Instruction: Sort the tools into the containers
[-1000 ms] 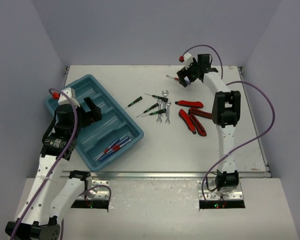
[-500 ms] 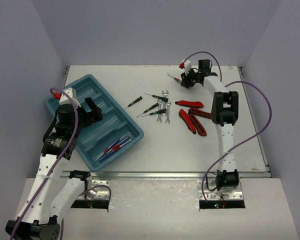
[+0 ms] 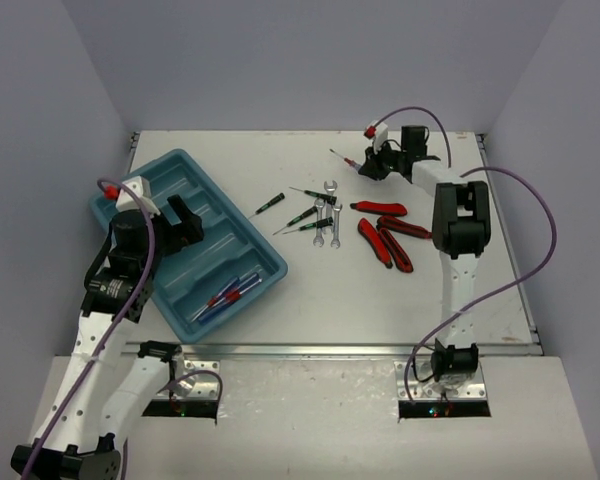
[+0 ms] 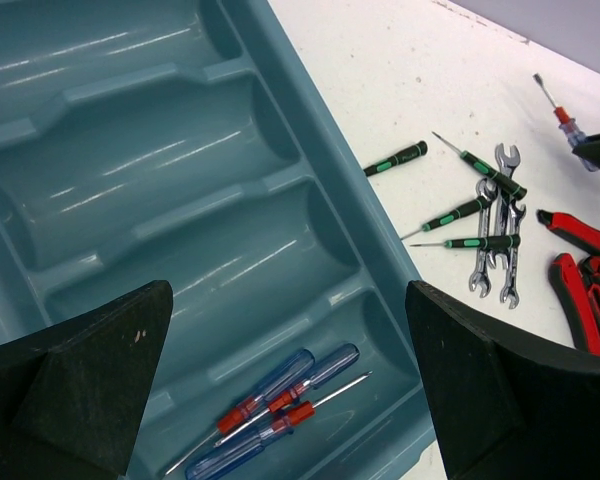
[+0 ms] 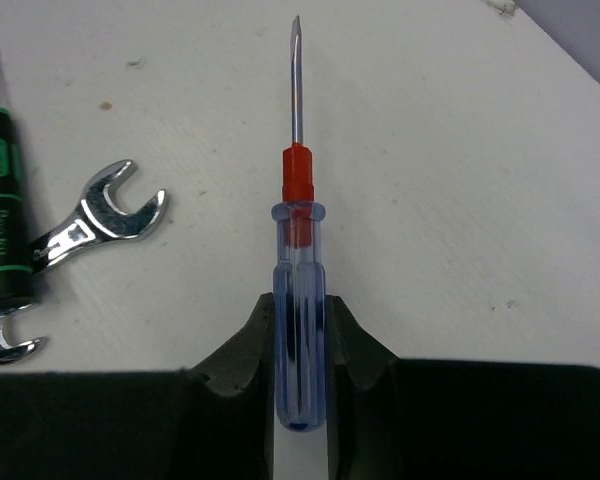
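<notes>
Clear blue plastic with a red collar: the blue-and-red screwdriver [image 5: 298, 250] lies lengthwise between the fingers of the right gripper [image 5: 300, 310]. The jaws are pressed against both sides of its handle, so the tool is held. Whether it has left the table, the wrist view does not show. From above, this pair sits at the far right of the table, and the shaft points left and slightly far, away from the wrist.

The teal tray [image 3: 185, 158] lies well apart to the near left, so the carry has to go diagonally across the table. Three matching screwdrivers [image 3: 225, 296] lie in its nearest compartment (the likely home for this one). That compartment runs from near left to far right, so the wrist will probably need some turning to line the tool up.

Between the gripper and the tray lie the black-handled screwdrivers [image 3: 305, 215] and the silver wrenches [image 3: 327, 218]. The red utility knives lie just nearer than the gripper. A low sweep could knock any of these.

The left gripper [image 3: 180, 225] hangs over the tray, jaws spread wide and holding nothing. It is nearer the tray and could crowd the drop.
</notes>
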Robot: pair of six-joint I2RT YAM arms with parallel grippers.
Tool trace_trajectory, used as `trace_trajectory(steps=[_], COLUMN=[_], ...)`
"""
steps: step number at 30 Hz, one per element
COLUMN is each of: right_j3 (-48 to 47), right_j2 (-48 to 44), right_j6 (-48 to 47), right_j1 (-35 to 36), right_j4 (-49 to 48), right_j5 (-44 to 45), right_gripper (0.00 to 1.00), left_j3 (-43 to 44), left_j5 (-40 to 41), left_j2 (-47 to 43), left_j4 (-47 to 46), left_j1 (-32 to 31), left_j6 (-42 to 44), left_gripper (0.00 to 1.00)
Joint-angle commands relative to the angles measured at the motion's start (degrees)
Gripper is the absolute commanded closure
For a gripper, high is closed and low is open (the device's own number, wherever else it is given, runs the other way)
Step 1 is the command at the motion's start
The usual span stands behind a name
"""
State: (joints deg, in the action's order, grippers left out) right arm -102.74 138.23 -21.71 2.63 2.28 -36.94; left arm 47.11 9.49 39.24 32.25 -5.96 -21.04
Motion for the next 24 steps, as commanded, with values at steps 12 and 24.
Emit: trace_trajectory(steps=[12, 24], right_j3=[25.5, 19.5], right_j2=[-39.2, -31.6], right_j6=[-24.1, -32.3], right_j1=[25.5, 42.8], right_j4=[6.8, 19.2], right_j5=[-17.2, -15.3], right_gripper=[1.0, 1.0], left_j3=[1.3, 1.2], left_j5=[11.4, 12.9], left_j2=[-8.4, -10.9], left_j4=[-0.3, 0.3], left_j1=[3.4, 3.6], left_j6=[-2.5, -3.4], left_gripper=[0.0, 0.0])
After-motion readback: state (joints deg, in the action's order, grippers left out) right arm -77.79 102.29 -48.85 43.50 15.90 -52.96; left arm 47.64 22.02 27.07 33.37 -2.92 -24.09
